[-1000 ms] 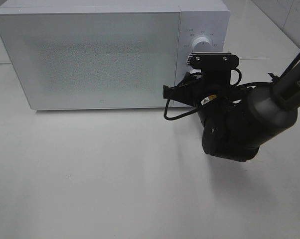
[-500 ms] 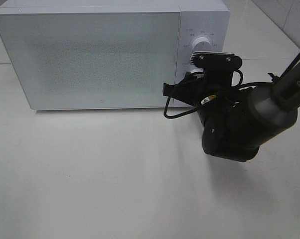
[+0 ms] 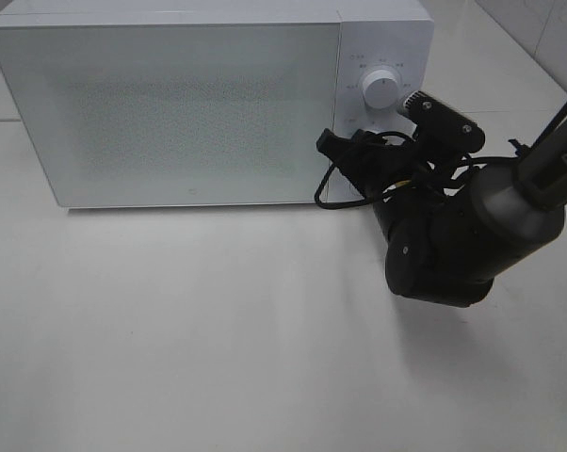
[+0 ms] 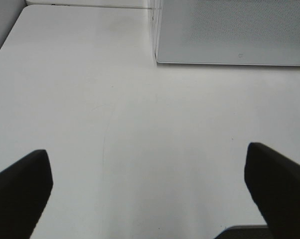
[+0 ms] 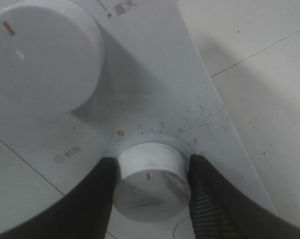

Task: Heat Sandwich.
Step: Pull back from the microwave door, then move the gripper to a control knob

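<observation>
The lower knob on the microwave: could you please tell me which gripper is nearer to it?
Right. The right gripper grips the lower knob between its fingers; the left gripper hangs open over the table, well short of the microwave.

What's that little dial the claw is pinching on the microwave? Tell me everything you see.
The lower knob is a small round white dial, plastic-looking, faintly smudged, standing out from the microwave's control panel below a second knob. A short red line marks its face; printed numbers from zero up arc around it. The right gripper clamps it, one dark finger on each side.
</observation>
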